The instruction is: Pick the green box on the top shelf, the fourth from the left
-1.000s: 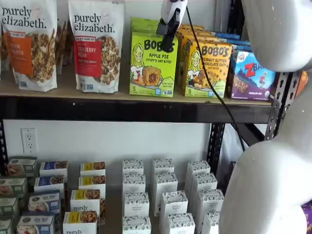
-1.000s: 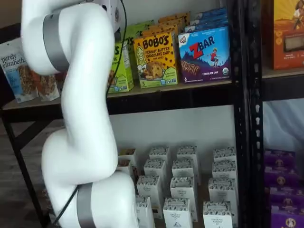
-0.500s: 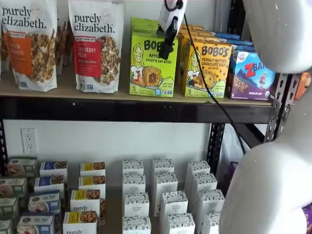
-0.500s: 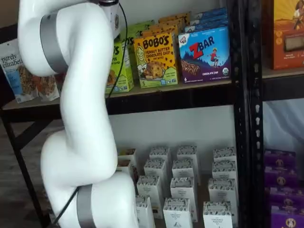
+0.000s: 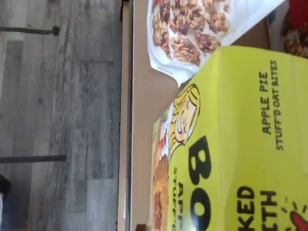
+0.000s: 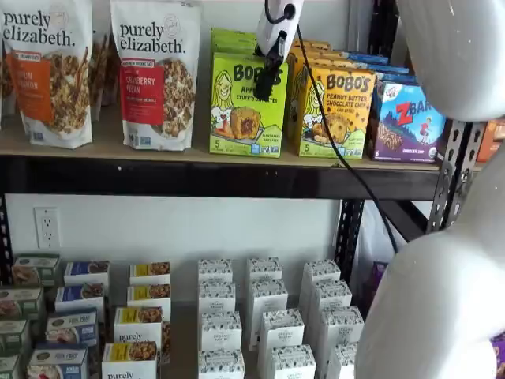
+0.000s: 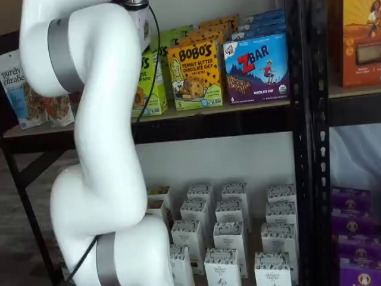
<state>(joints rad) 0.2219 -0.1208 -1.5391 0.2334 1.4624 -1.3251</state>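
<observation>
The green box (image 6: 241,114) stands upright at the front of the top shelf (image 6: 102,144), a lime-green Bobo's Apple Pie carton. It fills much of the wrist view (image 5: 240,144), seen close. In a shelf view only its right part shows behind the arm (image 7: 150,83). My gripper (image 6: 267,88) hangs from above in front of the box's upper right part. Its black fingers show as one dark shape with no plain gap. Whether they touch the box I cannot tell.
A yellow-orange Bobo's peanut butter box (image 6: 338,110) and a blue ZBar box (image 6: 406,122) stand right of the green box. Granola bags (image 6: 156,75) stand to its left. A black cable (image 6: 339,150) trails from the gripper. The lower shelf holds several small white cartons (image 6: 268,316).
My gripper has come down a little in front of the green box, from its top edge to over its lettering. The boxes have not moved.
</observation>
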